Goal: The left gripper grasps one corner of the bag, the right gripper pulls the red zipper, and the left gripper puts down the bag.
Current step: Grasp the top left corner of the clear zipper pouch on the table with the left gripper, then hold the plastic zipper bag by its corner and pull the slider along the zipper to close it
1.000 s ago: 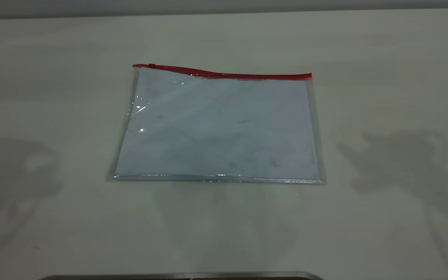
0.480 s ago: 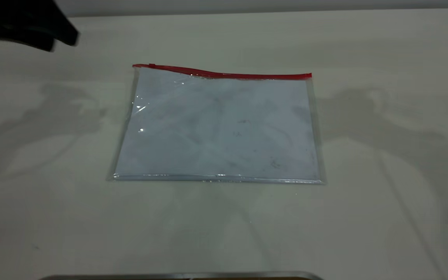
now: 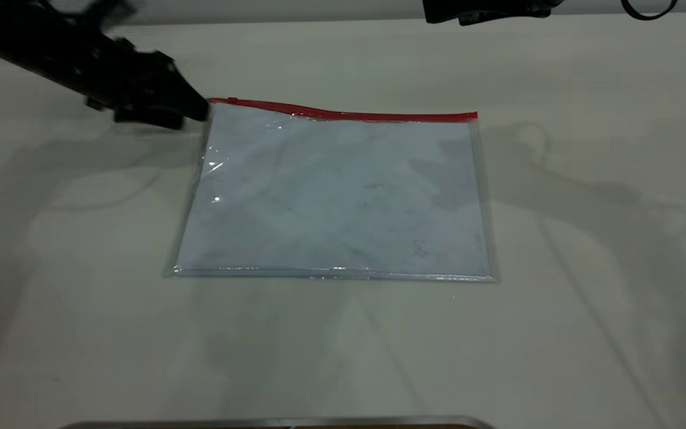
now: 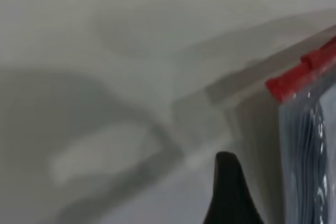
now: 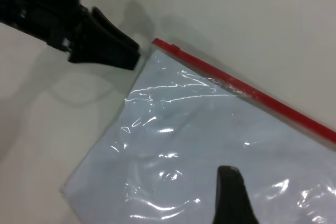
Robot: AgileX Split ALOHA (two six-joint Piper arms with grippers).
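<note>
The left tool (image 3: 191,113) is reaching in over the worktop (image 3: 587,298), its tip sitting just beside the bag's far left corner; its jaws are apart. The bag (image 3: 337,196) is lying flat mid-worktop, a clear, glossy, slightly wrinkled pouch with a bluish-white sheet showing through. The red zipper (image 3: 343,112) is running along its far edge, the slider (image 3: 233,100) sitting near the left end. The right tool (image 3: 486,9) is hanging above the far edge, its jaws apart too.
</note>
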